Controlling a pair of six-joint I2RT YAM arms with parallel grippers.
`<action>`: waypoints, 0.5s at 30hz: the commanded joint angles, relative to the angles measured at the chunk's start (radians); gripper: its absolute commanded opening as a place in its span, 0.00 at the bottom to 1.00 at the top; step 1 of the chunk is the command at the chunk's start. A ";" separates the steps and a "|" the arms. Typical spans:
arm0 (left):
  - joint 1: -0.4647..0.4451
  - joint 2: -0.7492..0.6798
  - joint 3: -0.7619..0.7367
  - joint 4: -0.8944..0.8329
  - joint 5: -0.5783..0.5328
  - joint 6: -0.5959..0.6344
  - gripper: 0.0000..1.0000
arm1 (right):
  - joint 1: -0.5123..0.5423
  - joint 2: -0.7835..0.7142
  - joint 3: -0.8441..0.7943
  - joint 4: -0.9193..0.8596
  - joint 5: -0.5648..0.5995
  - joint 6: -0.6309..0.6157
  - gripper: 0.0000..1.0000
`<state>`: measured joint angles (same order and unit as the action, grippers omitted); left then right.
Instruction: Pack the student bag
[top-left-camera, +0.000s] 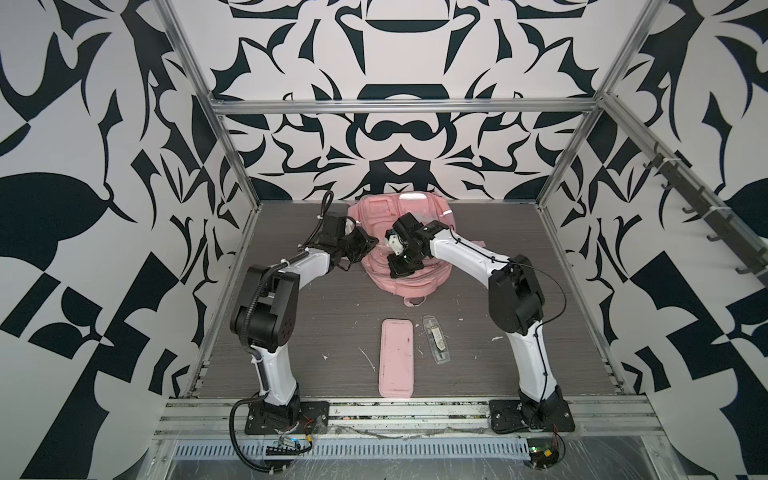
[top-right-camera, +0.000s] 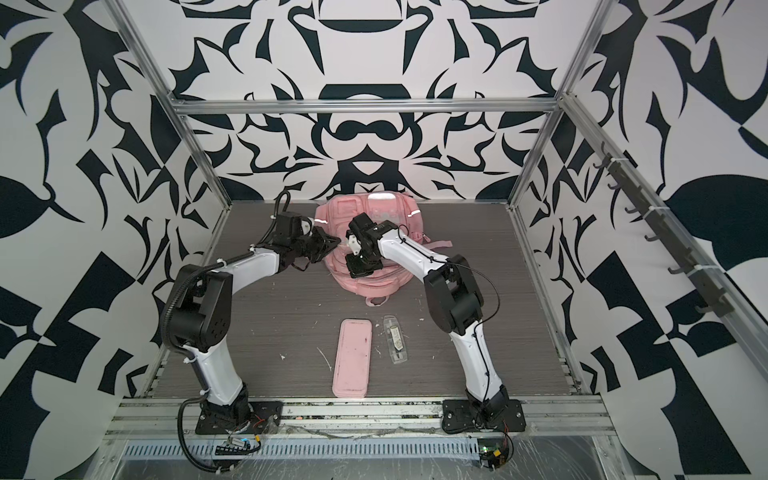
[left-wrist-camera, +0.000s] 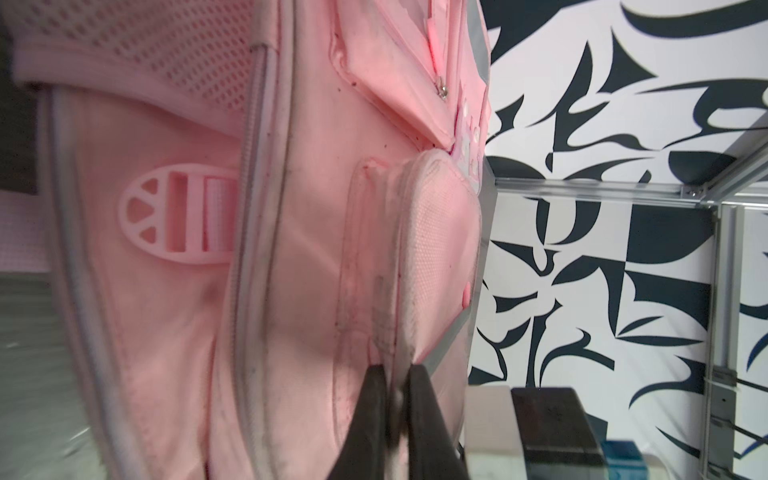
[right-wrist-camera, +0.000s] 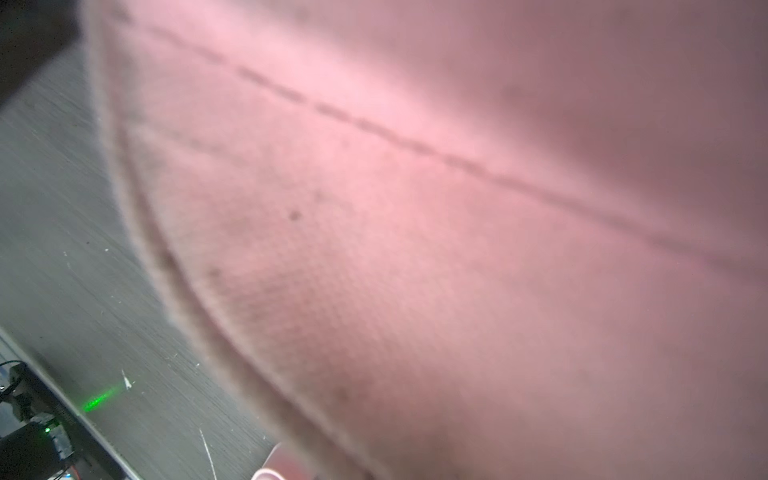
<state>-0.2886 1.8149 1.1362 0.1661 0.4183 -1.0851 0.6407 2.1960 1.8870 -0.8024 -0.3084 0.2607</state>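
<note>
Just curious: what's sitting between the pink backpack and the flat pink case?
Nothing. In both top views only bare grey tabletop separates the backpack from the flat pink case.

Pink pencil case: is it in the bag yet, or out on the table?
Out. The pencil case lies flat on the table, in front of the student bag and apart from it.
</note>
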 joint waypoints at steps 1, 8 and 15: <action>0.015 -0.117 -0.090 0.083 -0.121 -0.045 0.00 | -0.027 0.005 0.077 -0.020 0.034 -0.010 0.00; -0.036 -0.151 -0.140 0.124 -0.194 -0.084 0.04 | -0.026 0.012 0.113 -0.055 0.046 -0.046 0.00; -0.104 -0.051 -0.004 0.124 -0.138 -0.080 0.11 | -0.011 -0.068 0.005 -0.044 0.058 -0.044 0.00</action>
<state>-0.3676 1.7397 1.0637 0.2047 0.2584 -1.1572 0.6300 2.2135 1.9179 -0.8658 -0.2886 0.2256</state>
